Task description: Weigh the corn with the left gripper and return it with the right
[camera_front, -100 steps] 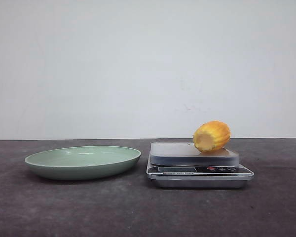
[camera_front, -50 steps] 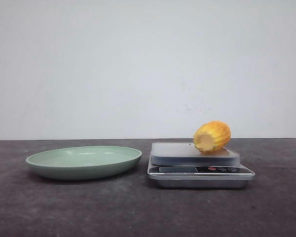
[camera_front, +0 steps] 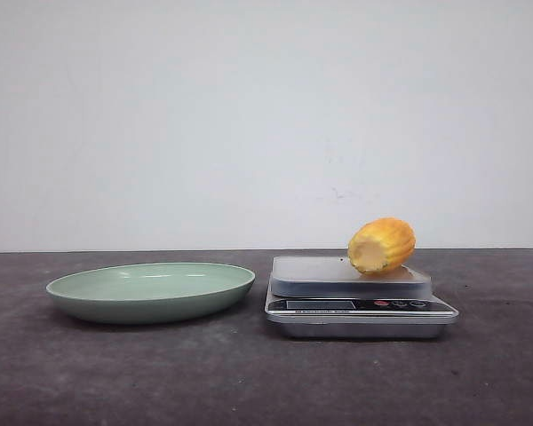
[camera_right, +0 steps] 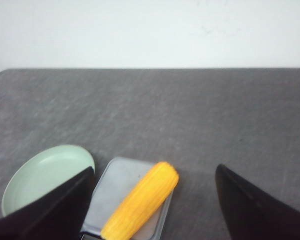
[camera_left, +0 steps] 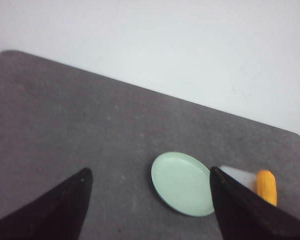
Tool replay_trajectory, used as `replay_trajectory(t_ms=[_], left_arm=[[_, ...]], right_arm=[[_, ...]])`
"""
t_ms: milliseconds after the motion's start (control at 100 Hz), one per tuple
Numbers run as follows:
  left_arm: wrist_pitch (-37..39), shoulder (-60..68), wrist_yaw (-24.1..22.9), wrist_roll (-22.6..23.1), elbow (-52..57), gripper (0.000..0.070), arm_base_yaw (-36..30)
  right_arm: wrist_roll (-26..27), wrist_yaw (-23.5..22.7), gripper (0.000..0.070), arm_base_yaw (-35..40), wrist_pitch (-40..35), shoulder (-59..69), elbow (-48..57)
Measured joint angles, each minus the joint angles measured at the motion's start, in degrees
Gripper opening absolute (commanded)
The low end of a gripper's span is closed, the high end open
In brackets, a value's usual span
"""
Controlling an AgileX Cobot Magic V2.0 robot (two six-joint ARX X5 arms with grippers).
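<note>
The yellow-orange corn (camera_front: 382, 245) lies on the right side of the silver kitchen scale (camera_front: 338, 277), its paler cut end facing the camera. It also shows in the right wrist view (camera_right: 140, 201) and in the left wrist view (camera_left: 266, 186). My left gripper (camera_left: 150, 173) is open and empty, high above the table, well back from the green plate (camera_left: 182, 183). My right gripper (camera_right: 155, 170) is open and empty, high above the scale (camera_right: 115, 187), with the corn between its fingers in that view. Neither gripper shows in the front view.
An empty pale green plate (camera_front: 151, 290) sits left of the scale on the dark grey table (camera_front: 249, 382). A white wall stands behind the table's far edge.
</note>
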Motion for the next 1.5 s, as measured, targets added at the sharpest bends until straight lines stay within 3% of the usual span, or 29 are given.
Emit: replay_trajectory(t_ms=[240, 480, 610, 850, 1340, 1400, 1500], left_arm=[[0.0, -2.2, 7.2, 3.1, -4.3, 0.0434, 7.5], [-0.1, -2.7, 7.4, 4.2, -5.1, 0.0434, 9.0], [-0.1, -2.7, 7.4, 4.3, -5.1, 0.0434, 9.0], [-0.1, -2.7, 7.4, 4.5, -5.2, 0.0434, 9.0], [-0.1, -2.7, 7.4, 5.0, -5.2, 0.0433, 9.0], [-0.1, -2.7, 7.4, 5.0, -5.2, 0.0433, 9.0], [-0.1, -2.7, 7.4, 5.0, -5.2, 0.0433, 9.0]], right_arm=[[0.0, 0.0, 0.0484, 3.7, 0.2, 4.4, 0.0], [0.9, 0.5, 0.0488, 9.9, 6.1, 14.5, 0.1], [2.2, 3.3, 0.0557, 12.2, 8.2, 22.1, 0.1], [4.6, 5.6, 0.0556, 12.4, 11.8, 33.8, 0.1], [9.4, 7.8, 0.0548, 13.6, 13.5, 45.2, 0.1], [9.8, 7.8, 0.0496, 13.8, 13.6, 46.1, 0.1], [10.6, 8.5, 0.0245, 14.4, 13.6, 46.8, 0.1]])
